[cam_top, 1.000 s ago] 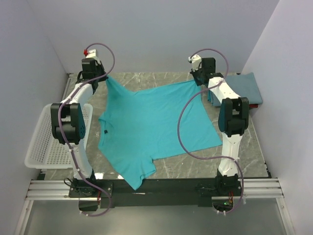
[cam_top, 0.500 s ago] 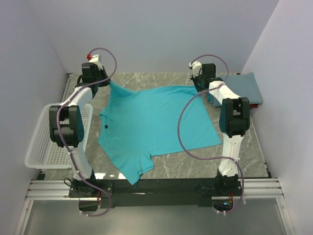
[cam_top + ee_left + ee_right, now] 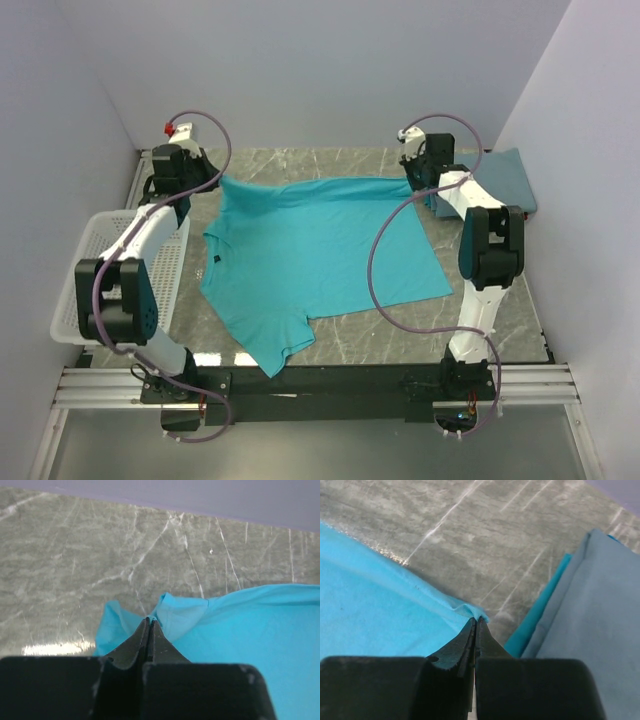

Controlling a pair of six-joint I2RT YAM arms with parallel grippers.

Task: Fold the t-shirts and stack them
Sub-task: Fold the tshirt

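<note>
While clamped tight, left pincer (image 3: 150, 623) and right pincer (image 3: 475, 622) pinch the teal t-shirt (image 3: 310, 250).

A bright teal t-shirt (image 3: 310, 250); a slate-blue folded t-shirt (image 3: 508, 180) far right; grey worktop (image 3: 300, 163) veined white; white mesh basket (image 3: 100, 235) at left.

Top view: bright, even, diffuse light – only faint soft shadows on the table (image 3: 515, 315) just beside the teal t-shirt (image 3: 310, 250); sharp throughout. Left wrist cam: white glare patch on table left of the t-shirt's pinched corner. Right wrist cam: small glints along the t-shirt's far edge – foreground below it near-black, no detail.
</note>
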